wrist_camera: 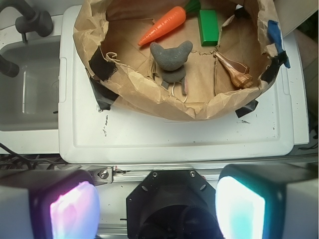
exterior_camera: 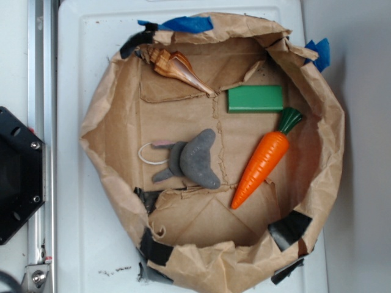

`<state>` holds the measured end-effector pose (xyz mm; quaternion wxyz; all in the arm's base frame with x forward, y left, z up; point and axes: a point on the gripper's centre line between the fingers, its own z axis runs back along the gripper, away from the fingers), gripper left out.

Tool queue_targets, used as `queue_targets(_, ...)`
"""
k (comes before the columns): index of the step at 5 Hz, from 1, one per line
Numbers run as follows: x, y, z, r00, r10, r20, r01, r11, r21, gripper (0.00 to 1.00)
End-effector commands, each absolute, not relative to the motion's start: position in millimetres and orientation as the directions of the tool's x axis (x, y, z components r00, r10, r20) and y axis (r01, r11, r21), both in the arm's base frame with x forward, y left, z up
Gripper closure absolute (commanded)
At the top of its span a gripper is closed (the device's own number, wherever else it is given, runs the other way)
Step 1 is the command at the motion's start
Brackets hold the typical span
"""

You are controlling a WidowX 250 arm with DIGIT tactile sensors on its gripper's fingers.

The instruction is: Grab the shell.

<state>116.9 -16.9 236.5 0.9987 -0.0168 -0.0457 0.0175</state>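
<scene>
We see a brown paper nest (exterior_camera: 101,110) on a white lid (exterior_camera: 79,244), its rim rolled up and patched with black and blue tape. Four things lie inside it. The shell (exterior_camera: 174,66) sits at the upper left of the overhead view, close under the paper wall — knobby end toward the rim, long point aimed at the green block (exterior_camera: 255,98), near it but apart. Below the block, the carrot (exterior_camera: 261,168) lies on a slant with its green top upward. The grey mouse (exterior_camera: 190,160) is in the middle, well apart from the shell.

From the wrist view, the shell (wrist_camera: 233,71) is at the right of the nest, the mouse (wrist_camera: 171,57) in the centre, the carrot (wrist_camera: 163,25) and block (wrist_camera: 208,27) beyond.

Our gripper (wrist_camera: 157,206) hangs outside the nest, over the lid's near edge; its two glowing pads (wrist_camera: 75,209) stand wide apart — released, grasping nothing, and far from the shell.
</scene>
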Motion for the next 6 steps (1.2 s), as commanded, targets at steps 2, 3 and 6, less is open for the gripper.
queue_targets(2, 163.2, -5.2, 232.1, 0.993, 0.085, 0.087, -0.083, 0.996, -0.029, 0.00)
queue_targets(3, 191.3, 3.9, 226.2, 0.990, 0.121, 0.071, -0.120, 0.993, -0.022, 0.00)
queue_targets(6, 216.5, 31.8, 201.9, 0.966, -0.253, 0.058, 0.251, 0.967, 0.043, 0.00)
